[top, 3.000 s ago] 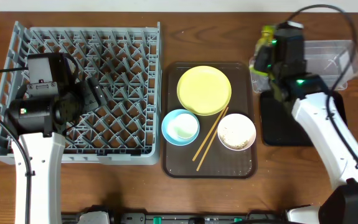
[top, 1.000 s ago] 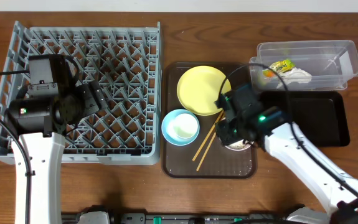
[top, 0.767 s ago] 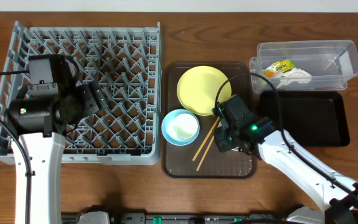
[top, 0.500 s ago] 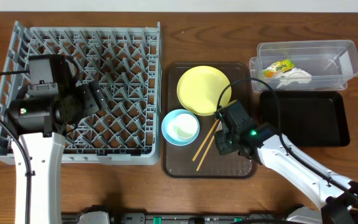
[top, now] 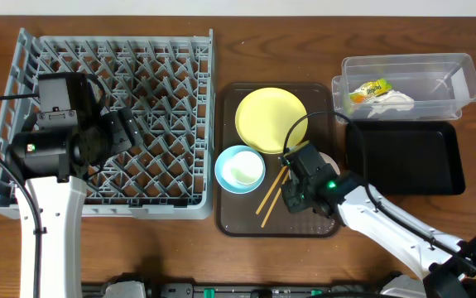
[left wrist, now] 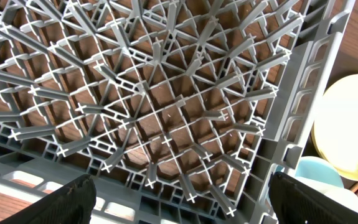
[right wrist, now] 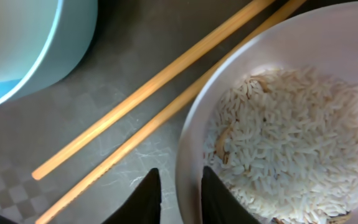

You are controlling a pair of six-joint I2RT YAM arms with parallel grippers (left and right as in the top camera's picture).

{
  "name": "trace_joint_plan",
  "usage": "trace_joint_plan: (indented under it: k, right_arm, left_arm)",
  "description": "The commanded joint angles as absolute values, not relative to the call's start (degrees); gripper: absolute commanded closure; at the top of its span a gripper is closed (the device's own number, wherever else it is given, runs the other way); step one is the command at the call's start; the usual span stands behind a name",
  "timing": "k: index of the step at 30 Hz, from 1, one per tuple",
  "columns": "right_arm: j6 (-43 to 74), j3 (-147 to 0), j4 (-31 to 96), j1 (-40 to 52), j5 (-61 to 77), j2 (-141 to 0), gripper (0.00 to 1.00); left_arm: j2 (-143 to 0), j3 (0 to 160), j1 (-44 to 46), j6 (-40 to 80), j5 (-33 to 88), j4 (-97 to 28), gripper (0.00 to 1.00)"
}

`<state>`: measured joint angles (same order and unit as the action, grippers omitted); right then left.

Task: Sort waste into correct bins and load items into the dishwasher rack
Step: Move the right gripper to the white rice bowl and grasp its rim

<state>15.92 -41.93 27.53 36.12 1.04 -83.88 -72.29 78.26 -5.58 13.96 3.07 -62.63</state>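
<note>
My right gripper (right wrist: 182, 186) is closing on the left rim of the white bowl (right wrist: 194, 134), one finger inside and one outside. The bowl holds beige rice crumbs (right wrist: 278, 143). Overhead, the gripper (top: 297, 184) covers most of that bowl (top: 327, 157). Two wooden chopsticks (top: 272, 192) lie beside it, and the light blue bowl (top: 239, 168) has something white inside. The yellow plate (top: 271, 118) sits behind. The snack wrapper (top: 368, 88) and the napkin (top: 392, 99) lie in the clear tub (top: 461, 74). My left gripper (left wrist: 179, 208) is open above the grey rack (top: 22, 74).
The dishes stand on a brown serving tray (top: 238, 219) between the rack and the bins. The black tray (top: 403, 157) lies just right of it, in front of the clear tub. The rack's upright pegs (left wrist: 166, 118) fill the left wrist view.
My right arm left the clear tub, where the wrapper now lies, swung left and came down onto the white bowl's rim. The left arm has not moved.
</note>
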Motion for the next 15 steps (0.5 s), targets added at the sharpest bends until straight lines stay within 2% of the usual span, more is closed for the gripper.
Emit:
trace_joint_plan:
  k: [1,7,15]
  right_arm:
    - [16.27,-41.45,27.44,36.82,-0.3,-84.03,0.83]
    - [16.27,-41.45,27.42,36.82,-2.15,-84.05,0.9]
    - [16.27,-41.45,27.62,36.82,-2.15,-84.99,0.9]
  left_arm:
    - [-72.66,78.98,-5.78,14.48,3.44,-62.78,0.1]
    - [-72.66,78.98,-5.76,14.48,3.44,-62.78,0.1]
    - [-72.66,78.98,-5.76,14.5,3.44,-62.78,0.1]
